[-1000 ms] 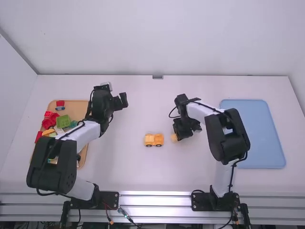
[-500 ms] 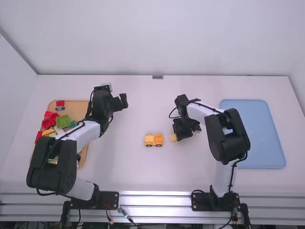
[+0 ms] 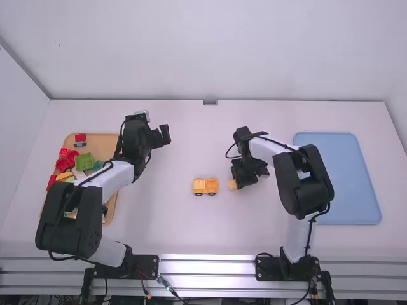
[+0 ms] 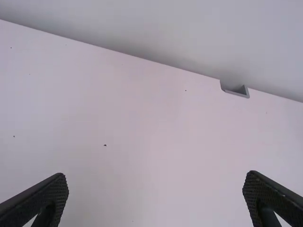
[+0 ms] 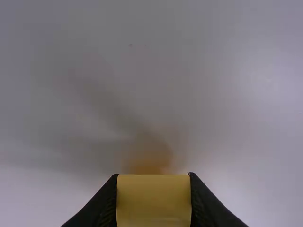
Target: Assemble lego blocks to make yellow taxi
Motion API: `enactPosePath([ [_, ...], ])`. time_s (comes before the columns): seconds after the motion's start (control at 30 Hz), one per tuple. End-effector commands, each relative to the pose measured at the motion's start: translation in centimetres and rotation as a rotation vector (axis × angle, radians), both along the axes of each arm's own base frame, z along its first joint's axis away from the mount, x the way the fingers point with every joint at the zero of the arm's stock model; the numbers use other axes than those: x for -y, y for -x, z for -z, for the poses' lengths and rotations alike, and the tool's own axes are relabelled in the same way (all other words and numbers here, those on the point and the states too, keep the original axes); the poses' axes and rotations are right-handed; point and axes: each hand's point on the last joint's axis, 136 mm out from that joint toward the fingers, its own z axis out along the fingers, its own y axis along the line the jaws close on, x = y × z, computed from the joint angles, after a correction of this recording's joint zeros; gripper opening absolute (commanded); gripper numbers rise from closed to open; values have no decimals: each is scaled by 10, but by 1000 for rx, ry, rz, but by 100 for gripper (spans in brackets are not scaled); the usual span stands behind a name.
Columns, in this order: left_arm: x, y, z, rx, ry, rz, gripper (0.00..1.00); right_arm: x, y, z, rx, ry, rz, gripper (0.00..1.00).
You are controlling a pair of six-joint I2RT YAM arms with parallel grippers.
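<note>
Yellow block [image 5: 154,201] between the fingers [image 5: 200,201] of the right hand [image 3: 237,181]

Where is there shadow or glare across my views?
Right wrist view: soft shadow with an orange glow on the table beyond the yellow block; bright patch to one side. High view: glare along the metal rail. Left wrist view: mostly even light, the wall darkening toward the table edge.

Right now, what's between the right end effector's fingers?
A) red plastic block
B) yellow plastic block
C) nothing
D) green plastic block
B: in the right wrist view, the yellow plastic block fills the space between the black fingers of the right end effector.
</note>
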Motion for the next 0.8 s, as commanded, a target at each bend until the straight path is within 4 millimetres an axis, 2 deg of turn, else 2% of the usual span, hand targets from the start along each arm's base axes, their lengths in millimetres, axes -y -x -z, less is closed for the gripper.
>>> enactPosePath([
  [0.0,-4,2,6,-14,-6,-15,99,1,0,-5,8,-1,8,17],
  [0.07,-5,2,6,-14,-6,-15,99,2,0,-5,8,-1,10,19],
  [0.13,-4,2,6,-14,-5,-14,99,1,0,-5,10,1,6,28],
  [0.17,-4,2,6,-14,-5,-14,99,1,0,-5,10,1,6,29],
  [0.33,6,3,5,-12,22,39,99,2,0,-5,9,1,8,43],
  [0.47,5,2,5,-13,21,34,99,2,0,-5,9,0,8,50],
  [0.5,5,2,5,-13,21,36,99,1,0,-5,9,0,8,55],
  [0.53,5,3,5,-14,21,35,99,1,0,-5,9,-1,8,65],
  [0.57,5,3,5,-14,21,35,99,1,0,-5,10,-2,8,64],
  [0.6,5,3,6,-15,21,35,99,1,-1,-5,12,-2,8,72],
  [0.7,5,3,6,-16,21,35,99,1,-1,-5,10,-5,9,78],
  [0.77,5,3,6,-16,20,35,99,-2,0,-7,1,-29,15,86],
])
